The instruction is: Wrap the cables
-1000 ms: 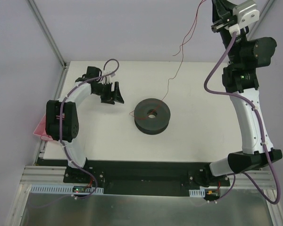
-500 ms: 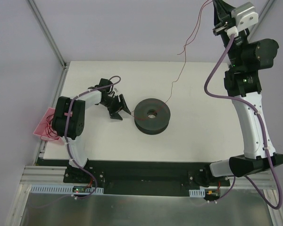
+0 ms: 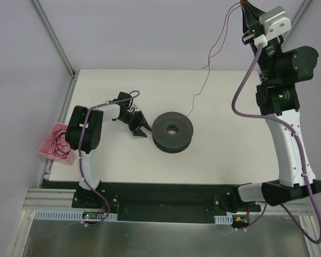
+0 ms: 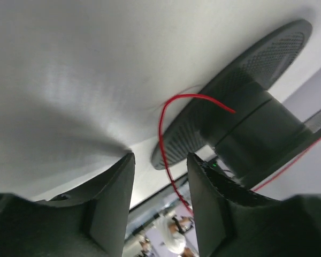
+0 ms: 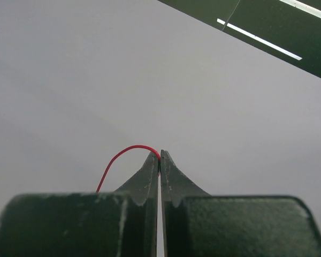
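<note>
A thin red wire (image 3: 206,68) hangs from my right gripper (image 3: 245,6), raised high at the back right, down to a black spool (image 3: 173,131) lying flat mid-table. The right wrist view shows the fingertips pinched shut on the wire (image 5: 125,151). My left gripper (image 3: 143,129) is open, low on the table just left of the spool. In the left wrist view the wire's loose end (image 4: 168,144) curls off the spool (image 4: 246,123) and runs between the open fingers (image 4: 208,198) without being held.
A pink tray (image 3: 54,142) holding tangled red wire sits at the table's left edge (image 3: 69,96), beside the left arm's elbow. Grey walls stand behind and to the left of the white table.
My left gripper moved right and toward me across the table to the spool's left side. My right gripper stayed high, shifting slightly, still pinching the wire.
</note>
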Controlling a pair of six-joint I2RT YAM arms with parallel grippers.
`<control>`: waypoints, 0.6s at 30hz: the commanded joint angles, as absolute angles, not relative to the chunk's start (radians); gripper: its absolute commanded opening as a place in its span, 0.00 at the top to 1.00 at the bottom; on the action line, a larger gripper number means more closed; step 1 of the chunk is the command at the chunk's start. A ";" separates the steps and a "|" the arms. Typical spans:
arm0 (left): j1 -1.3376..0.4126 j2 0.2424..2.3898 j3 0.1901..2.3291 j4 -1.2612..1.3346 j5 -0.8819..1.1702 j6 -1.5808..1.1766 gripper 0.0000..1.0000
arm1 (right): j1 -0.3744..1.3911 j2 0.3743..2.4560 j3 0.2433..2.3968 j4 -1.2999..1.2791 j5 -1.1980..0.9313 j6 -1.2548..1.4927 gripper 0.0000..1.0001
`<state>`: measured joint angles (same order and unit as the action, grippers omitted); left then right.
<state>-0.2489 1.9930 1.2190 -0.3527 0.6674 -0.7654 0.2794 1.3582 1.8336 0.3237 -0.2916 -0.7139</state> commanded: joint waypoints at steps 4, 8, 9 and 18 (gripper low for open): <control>-0.262 1.981 1.213 -0.311 0.589 -0.776 0.88 | 0.285 1.293 1.799 0.311 -0.189 -0.770 1.00; -0.212 1.843 1.186 -0.296 0.543 -0.747 1.00 | 0.272 1.253 1.727 0.226 -0.049 -0.804 1.00; -0.207 1.806 1.196 -0.296 0.540 -0.726 1.00 | 0.256 1.243 1.708 0.194 -0.013 -0.804 1.00; -0.267 1.759 1.654 -0.293 0.542 -0.407 1.00 | -0.110 1.210 1.481 -0.095 0.065 -0.761 1.00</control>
<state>-0.2226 1.7702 1.4139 -0.3294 0.5407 -0.5976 0.0307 1.2205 1.5562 0.0601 0.0113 -0.7792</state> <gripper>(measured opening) 0.006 0.009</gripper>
